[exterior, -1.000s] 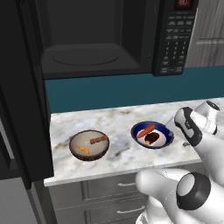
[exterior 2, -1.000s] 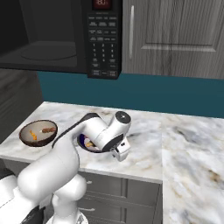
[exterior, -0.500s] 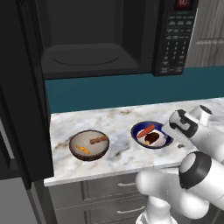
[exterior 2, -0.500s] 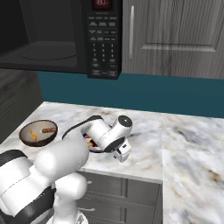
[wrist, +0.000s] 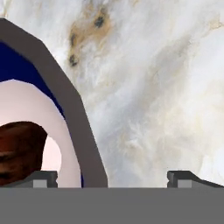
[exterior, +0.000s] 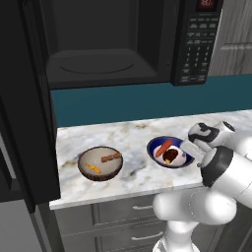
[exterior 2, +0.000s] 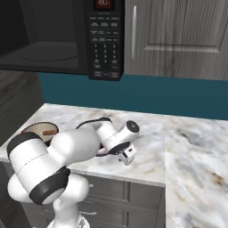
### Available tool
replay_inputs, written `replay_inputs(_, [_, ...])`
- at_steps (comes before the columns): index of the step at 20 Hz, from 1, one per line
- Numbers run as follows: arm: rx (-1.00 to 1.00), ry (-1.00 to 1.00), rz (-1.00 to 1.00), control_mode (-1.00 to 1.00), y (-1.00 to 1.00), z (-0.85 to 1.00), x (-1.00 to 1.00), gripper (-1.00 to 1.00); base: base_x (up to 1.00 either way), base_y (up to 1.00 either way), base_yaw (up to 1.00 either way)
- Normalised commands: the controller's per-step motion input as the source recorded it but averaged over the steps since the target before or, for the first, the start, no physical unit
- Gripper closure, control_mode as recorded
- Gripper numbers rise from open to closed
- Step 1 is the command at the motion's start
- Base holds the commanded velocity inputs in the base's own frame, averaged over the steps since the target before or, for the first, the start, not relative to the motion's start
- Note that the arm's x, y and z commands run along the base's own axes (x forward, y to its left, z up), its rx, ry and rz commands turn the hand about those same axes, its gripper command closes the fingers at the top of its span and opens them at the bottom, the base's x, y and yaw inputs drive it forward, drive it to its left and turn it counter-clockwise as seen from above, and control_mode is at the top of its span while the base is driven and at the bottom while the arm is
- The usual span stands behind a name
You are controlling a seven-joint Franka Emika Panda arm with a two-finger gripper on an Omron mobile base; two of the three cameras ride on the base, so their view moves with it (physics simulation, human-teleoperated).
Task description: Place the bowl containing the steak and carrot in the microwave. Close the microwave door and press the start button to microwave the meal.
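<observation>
The dark-blue bowl (exterior: 154,147) stands on the marble counter and holds the carrot (exterior: 165,146) and the steak (exterior: 171,157). My gripper (exterior: 191,149) is open, low at the bowl's right edge. In the hand view the bowl's rim (wrist: 65,96) runs up between my fingertips, so one tip is over the white inside by the steak (wrist: 19,148) and the other is over bare counter. The gripper (wrist: 112,177) holds nothing. The microwave (exterior: 108,44) hangs above with its cavity showing. The microwave door (exterior: 24,98) is swung open at the left. In the right base view my arm hides the bowl.
A brown bowl (exterior: 101,163) with small food bits sits left of the blue one, also seen as the brown bowl (exterior 2: 40,130). The keypad panel (exterior: 197,47) is on the oven's right side. Marble counter (exterior 2: 191,151) stretches to the right. Grey cabinet doors (exterior 2: 178,35) stand beside the oven.
The hand has moved left and down from beside the bowl to its right rim, and the elbow has swung round. The jaws have stayed open. The blue bowl has turned slightly; the brown bowl has not moved.
</observation>
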Motion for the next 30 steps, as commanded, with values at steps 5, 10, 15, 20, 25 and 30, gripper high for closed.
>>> replay_inputs(5, [0.01,0.00,0.02,-1.00,0.00,-0.14,0.21,-1.00,0.00,0.00,0.00])
replay_inputs(10, [0.00,0.00,0.00,-1.00,0.07,-0.05,0.11,1.00,0.00,0.00,0.00])
replay_inputs(15, [0.00,0.00,0.00,-1.00,0.17,0.00,0.01,1.00,0.00,0.00,0.00])
replay_inputs(20, [0.00,0.00,0.00,-1.00,0.02,0.00,0.00,1.00,0.00,0.00,0.00])
replay_inputs(25, [0.01,0.00,0.00,-1.00,0.00,0.06,-0.01,1.00,0.00,0.00,0.00])
replay_inputs(30, [0.00,-0.13,0.00,-1.00,0.14,0.48,-0.35,1.00,0.00,0.00,0.00])
